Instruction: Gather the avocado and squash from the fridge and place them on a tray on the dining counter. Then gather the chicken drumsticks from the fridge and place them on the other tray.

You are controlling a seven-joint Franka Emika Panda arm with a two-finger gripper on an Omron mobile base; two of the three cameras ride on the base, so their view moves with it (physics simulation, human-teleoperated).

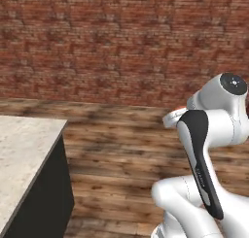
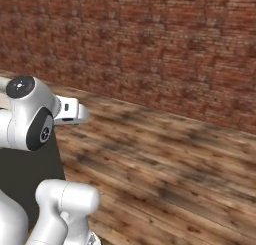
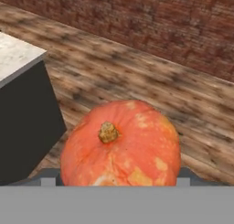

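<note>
The squash (image 3: 121,147), orange-red with a short brown stem, sits large in the hand view between my gripper's (image 3: 116,179) two finger tips, held in the air above the wooden floor. A sliver of the squash's orange (image 1: 179,109) peeks out behind the hand in the left base view. One corner of the dining counter (image 1: 22,149), beige speckled top on a dark base, lies to the left; in the hand view the dining counter (image 3: 13,58) is at the upper left. The avocado, both trays, the chicken drumsticks and the fridge are out of view.
A red brick wall (image 1: 107,42) closes the far side. A wooden plank floor (image 2: 165,164) spreads between the wall and the counter. My own white arm (image 1: 204,154) rises at the right of the left base view.
</note>
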